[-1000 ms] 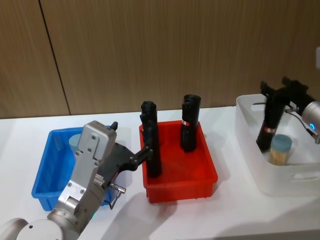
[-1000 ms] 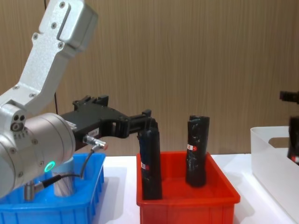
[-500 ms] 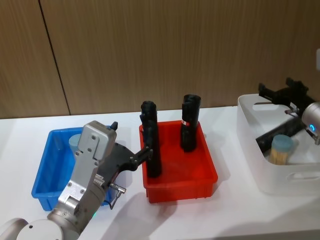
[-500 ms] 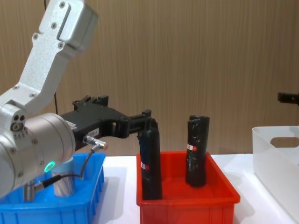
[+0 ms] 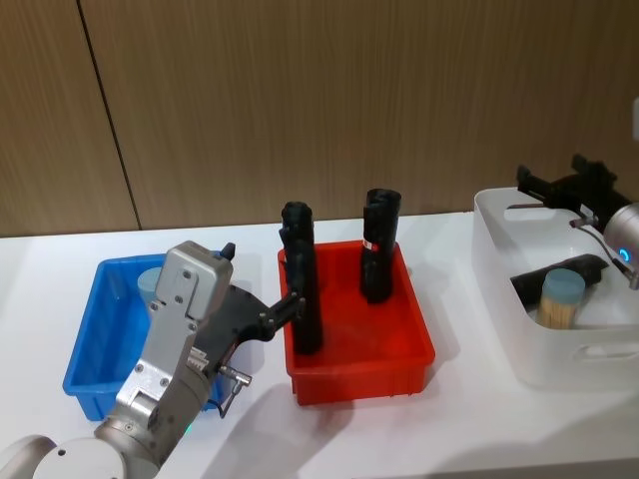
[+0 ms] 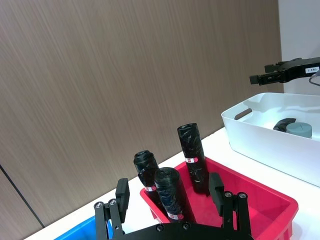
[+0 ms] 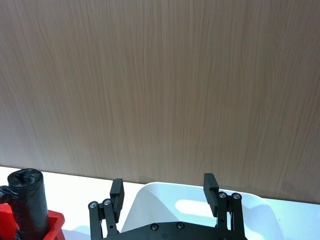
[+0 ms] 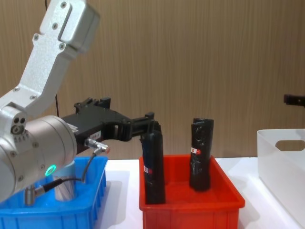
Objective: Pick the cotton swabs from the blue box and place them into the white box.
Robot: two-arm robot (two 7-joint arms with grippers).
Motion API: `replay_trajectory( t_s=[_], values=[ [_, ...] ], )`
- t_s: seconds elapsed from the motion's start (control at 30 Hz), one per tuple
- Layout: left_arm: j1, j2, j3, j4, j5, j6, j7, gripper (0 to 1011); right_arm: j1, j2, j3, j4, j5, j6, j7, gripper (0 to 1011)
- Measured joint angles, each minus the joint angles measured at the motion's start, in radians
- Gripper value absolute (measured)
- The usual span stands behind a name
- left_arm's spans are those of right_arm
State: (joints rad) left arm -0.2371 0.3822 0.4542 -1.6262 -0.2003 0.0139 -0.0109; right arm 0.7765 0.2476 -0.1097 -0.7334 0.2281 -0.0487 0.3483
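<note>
Beneath and just behind the left gripper (image 5: pixel 292 303): the blue box (image 5: pixel 95 344), holding one jar of the cotton swabs (image 5: pixel 152 282) upright at its far end, partly hidden by the arm. The same jar shows as a pale cylinder below the wrist in the chest view.

Left gripper: fingers (image 6: pixel 122 192) spread, nothing between them; poised above the near rim of the red bin (image 5: pixel 419 344), tips close beside the nearest black roll (image 5: pixel 303 289).

Right gripper (image 5: pixel 561 186): released, empty, hovering over the far rim of the white box (image 5: pixel 584 364), well above the contents.

Below the right gripper, inside the white box: a second swab jar (image 5: pixel 560 298) standing with its pale blue lid up, and one black roll (image 5: pixel 555 271) lying on its side against it.

Red bin: upright black rolls with red-white labels; not task items.

Handling, by judgement: jar light, rigid, smooth-sided plastic, likely slippery under a loose pinch; lid may pop if squeezed. Best taken across the cylindrical body below the lid, fingers straddling it from above, firm but not crushing.
</note>
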Motion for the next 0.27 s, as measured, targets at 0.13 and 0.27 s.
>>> replay_trajectory(
  t_s=[0.13, 0.27],
  values=[
    [0.000, 0.000, 0.000, 0.000, 0.000, 0.000, 0.000, 1004, 0.000, 0.000, 0.000, 0.000, 0.000, -0.001, 0.000, 1002],
    [0.000, 0.000, 0.000, 0.000, 0.000, 0.000, 0.000, 1004, 0.000, 0.000, 0.000, 0.001, 0.000, -0.001, 0.000, 1002]
  ],
)
